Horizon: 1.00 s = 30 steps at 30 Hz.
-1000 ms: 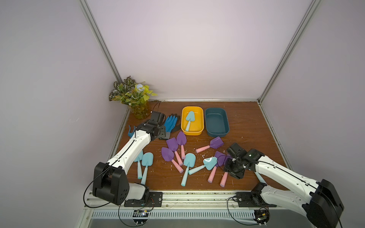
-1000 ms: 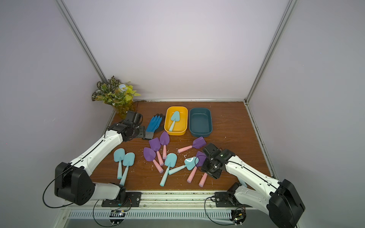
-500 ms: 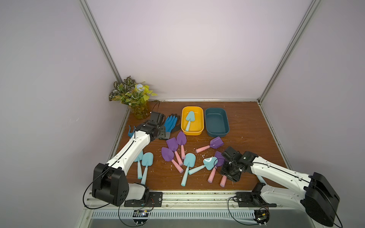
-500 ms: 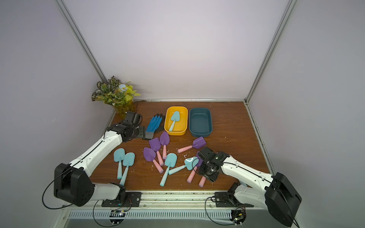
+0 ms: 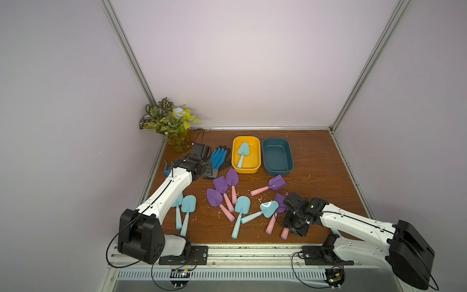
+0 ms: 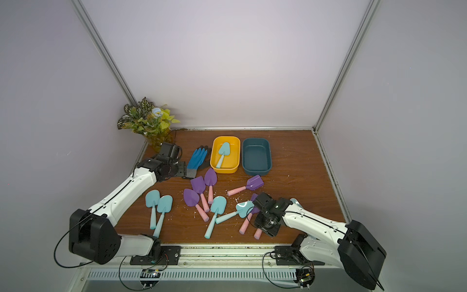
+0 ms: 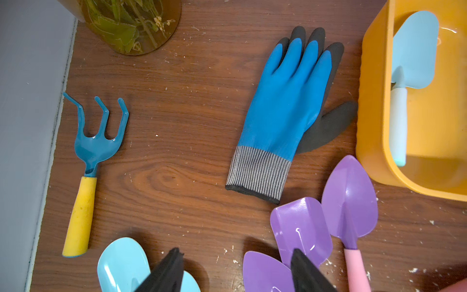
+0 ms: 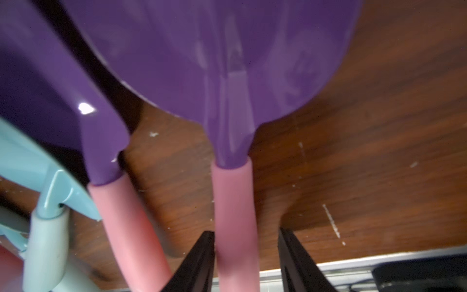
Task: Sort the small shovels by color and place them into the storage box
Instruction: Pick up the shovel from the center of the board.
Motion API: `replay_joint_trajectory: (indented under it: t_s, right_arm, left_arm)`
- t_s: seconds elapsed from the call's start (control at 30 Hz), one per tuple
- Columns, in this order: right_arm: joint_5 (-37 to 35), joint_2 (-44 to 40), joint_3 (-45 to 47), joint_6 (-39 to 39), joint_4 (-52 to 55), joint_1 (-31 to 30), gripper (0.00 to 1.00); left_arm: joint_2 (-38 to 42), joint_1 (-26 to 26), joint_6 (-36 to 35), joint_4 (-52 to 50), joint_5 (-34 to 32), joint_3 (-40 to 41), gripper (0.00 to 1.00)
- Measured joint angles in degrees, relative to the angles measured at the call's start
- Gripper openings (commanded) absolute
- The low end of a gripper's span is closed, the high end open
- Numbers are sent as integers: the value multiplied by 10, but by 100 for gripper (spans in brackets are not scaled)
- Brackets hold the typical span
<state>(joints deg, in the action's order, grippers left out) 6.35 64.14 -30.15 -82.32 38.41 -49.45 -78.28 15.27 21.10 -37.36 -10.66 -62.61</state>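
Purple shovel (image 8: pixel 227 63) handle sits between right tool (image 8: pixel 246 231) jaws, partly hidden from above.

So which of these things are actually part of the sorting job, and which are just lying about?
Part of the job: aqua shovels, pink-handled purple shovels, yellow box, teal box.
Just lying about: blue glove, rake, potted plant.

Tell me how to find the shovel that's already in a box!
At the back of the brown wooden table sit two plastic boxes. The yellow box, beside the dark teal box, holds one pale aqua plastic shovel. Every other shovel lies outside on the table.
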Motion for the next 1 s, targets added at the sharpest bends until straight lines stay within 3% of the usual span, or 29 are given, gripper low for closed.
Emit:
replay_joint_trajectory:
  t_s: [0.37,0.6,0.8,1.0]
  right_arm:
    - [-10,-44,20,-31,5,-1,27]
    - [-37,-76,9,-36,65,-1,16]
    - [-102,-97,-92,-16,152,2,14]
    - [-168,-38,-229,106,176,53,11]
  left_arm:
    - [2,0,1,2,5,10,70]
    - [2,0,7,3,10,10,70]
    - [2,0,15,0,16,-3,70]
    - [-6,0,16,4,17,-37,69]
